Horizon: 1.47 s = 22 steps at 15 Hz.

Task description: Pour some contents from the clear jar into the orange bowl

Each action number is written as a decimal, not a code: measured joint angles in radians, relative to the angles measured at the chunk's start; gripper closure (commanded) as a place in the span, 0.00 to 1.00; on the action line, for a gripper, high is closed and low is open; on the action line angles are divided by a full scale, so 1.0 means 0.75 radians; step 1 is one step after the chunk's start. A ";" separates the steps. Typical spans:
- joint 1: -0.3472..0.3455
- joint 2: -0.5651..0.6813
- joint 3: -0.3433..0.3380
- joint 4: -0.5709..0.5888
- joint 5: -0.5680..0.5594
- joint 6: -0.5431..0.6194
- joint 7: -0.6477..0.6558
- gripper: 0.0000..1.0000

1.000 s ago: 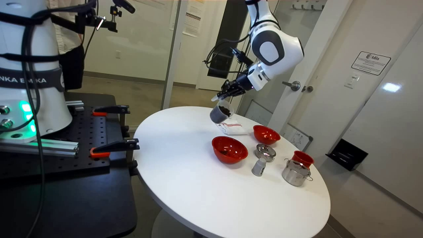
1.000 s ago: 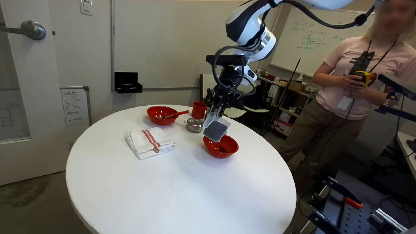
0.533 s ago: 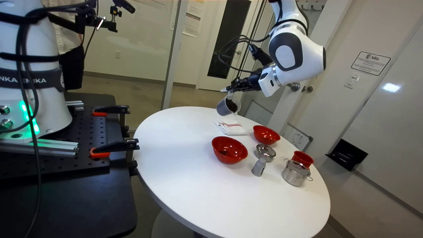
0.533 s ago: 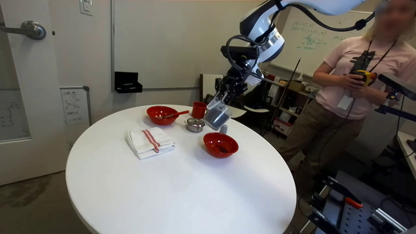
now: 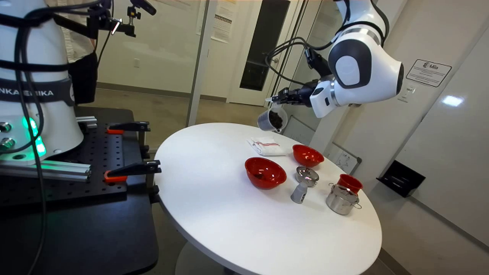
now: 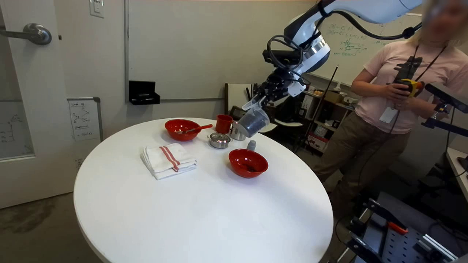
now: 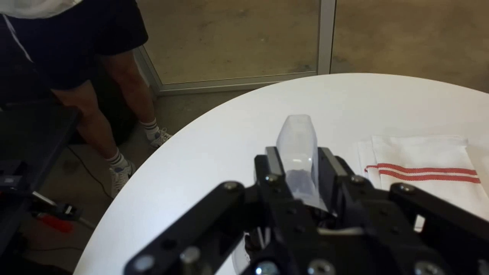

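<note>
In both exterior views we see a folded white towel (image 6: 169, 160) with red stripes lying on the round white desk (image 6: 204, 215). A little grey shaker (image 5: 299, 193) stands near a low shiny pot (image 5: 306, 176). A bigger shiny pot (image 5: 340, 202) stands right by a red mug (image 6: 223, 124). We see a person (image 6: 402, 120) in a pink shirt (image 6: 387, 65) holding something yellow (image 6: 409, 87). In the wrist view we spot dark shorts (image 7: 84, 42) and white shoes (image 7: 121, 175).

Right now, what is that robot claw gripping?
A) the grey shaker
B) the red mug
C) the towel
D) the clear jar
D: the wrist view shows the gripper clamped on a see-through handle, and both exterior views show the clear jar tilted in the air.
</note>
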 measured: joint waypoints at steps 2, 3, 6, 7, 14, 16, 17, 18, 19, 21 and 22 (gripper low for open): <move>0.008 0.010 0.001 0.016 0.007 -0.039 -0.002 0.93; 0.010 0.016 0.001 0.026 0.018 -0.062 -0.002 0.93; 0.003 0.031 -0.002 0.047 0.059 -0.109 -0.004 0.93; -0.001 0.033 -0.007 0.050 0.073 -0.120 -0.004 0.93; -0.024 0.062 -0.032 0.083 0.148 -0.198 -0.007 0.93; -0.027 0.069 -0.034 0.090 0.161 -0.217 -0.007 0.93; -0.028 0.073 -0.035 0.095 0.168 -0.225 -0.008 0.93; -0.030 0.077 -0.036 0.101 0.177 -0.234 -0.008 0.93; -0.031 0.083 -0.038 0.107 0.186 -0.242 -0.008 0.93; -0.036 0.094 -0.042 0.118 0.202 -0.255 -0.008 0.93; -0.039 0.099 -0.044 0.121 0.208 -0.263 -0.008 0.93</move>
